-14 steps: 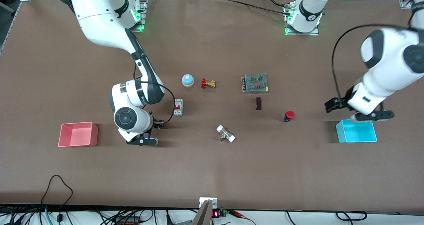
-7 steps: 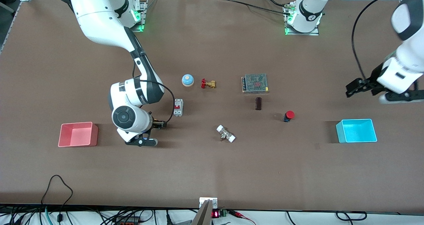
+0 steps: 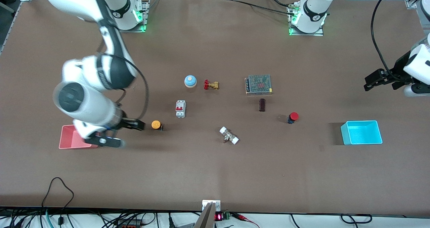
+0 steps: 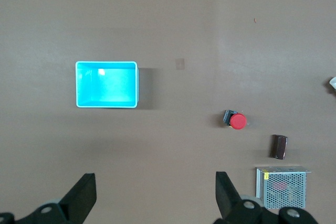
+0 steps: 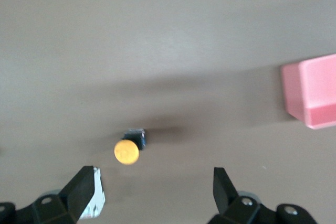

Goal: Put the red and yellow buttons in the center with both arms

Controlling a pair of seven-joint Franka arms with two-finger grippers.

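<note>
The yellow button [image 3: 156, 124] stands on the brown tabletop [image 3: 201, 167], beside the white circuit breaker [image 3: 180, 108]. It also shows in the right wrist view [image 5: 126, 151]. My right gripper [image 3: 104, 141] is open and empty, up in the air over bare table near the yellow button; its jaws [image 5: 152, 172] are spread wide. The red button [image 3: 293, 117] stands on the table toward the left arm's end and shows in the left wrist view [image 4: 237, 121]. My left gripper [image 3: 416, 91] is open and empty [image 4: 155, 178], high over bare table at the left arm's end.
A cyan tray [image 3: 346, 134] sits toward the left arm's end. A blue-and-white bell [image 3: 190, 81], a brass valve [image 3: 211, 85], a mesh power supply [image 3: 258, 84], a dark block [image 3: 262, 104] and a white fitting [image 3: 229, 135] lie around the middle.
My right gripper has risen and swung toward the pink tray, uncovering the yellow button on the table. My left arm has moved up and away from the cyan tray.
</note>
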